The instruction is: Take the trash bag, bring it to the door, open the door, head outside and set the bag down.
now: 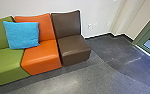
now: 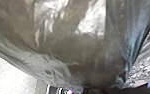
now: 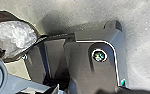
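I have the trash bag close against the left wrist camera, dark, shiny film drawn into folds. I judge it is carried on that side so the way ahead stays open to the head camera, though I cannot see what bears its weight. I cannot tell whether the left gripper or the right gripper is open or closed.

In the head view, the green seat, orange seat and brown seat run from the left edge to the centre, backs along the wall, probably to leave the floor free for passing. The blue cushion, upper left, leans across the green and orange backs, which keep it up.

The head view also gives me a green frame with glass at the right edge; whether it is the door, I can't say. The right wrist view adds the robot's base plate over pale floor, with the bag beside it, something whitish bulging in it.
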Motion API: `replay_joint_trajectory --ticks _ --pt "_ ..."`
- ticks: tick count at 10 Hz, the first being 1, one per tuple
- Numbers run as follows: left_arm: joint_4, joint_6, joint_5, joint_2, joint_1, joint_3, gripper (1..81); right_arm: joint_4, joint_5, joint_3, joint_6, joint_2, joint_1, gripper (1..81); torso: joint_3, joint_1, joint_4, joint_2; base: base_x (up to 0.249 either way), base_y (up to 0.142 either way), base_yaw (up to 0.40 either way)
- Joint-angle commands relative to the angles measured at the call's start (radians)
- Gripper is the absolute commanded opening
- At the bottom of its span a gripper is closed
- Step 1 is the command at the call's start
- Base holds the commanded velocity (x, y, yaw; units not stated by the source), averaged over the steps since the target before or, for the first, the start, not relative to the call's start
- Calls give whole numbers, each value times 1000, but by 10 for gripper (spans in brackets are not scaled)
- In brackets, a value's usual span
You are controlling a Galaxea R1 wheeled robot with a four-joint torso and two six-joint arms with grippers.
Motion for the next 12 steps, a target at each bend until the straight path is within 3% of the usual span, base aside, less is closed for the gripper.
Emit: replay_joint_trajectory --ticks 1,5,8,9,10,12 --pt "37 5 98 32 -13 -1 10 14 -91 -9 -4 20 29 811 51 -60 0 93 0 0 0" --pt "135 6 98 155 85 -136 10 5 -91 -130 -49 127 -21 811 164 -138 0 215 0 0 0" --pt "161 15 95 181 145 -165 10 5 -86 -193 -70 164 -50 811 245 -208 0 321 0 0 0" --pt "170 15 94 185 165 -167 10 5 -73 -214 -79 170 -66 811 258 -232 0 357 0 0 0" --pt "176 15 75 188 182 -179 10 5 -56 -248 -82 182 -84 811 216 -256 0 393 0 0 0" --pt "189 15 66 205 206 -208 10 5 -51 -304 -110 205 -119 811 232 -295 0 451 0 0 0"
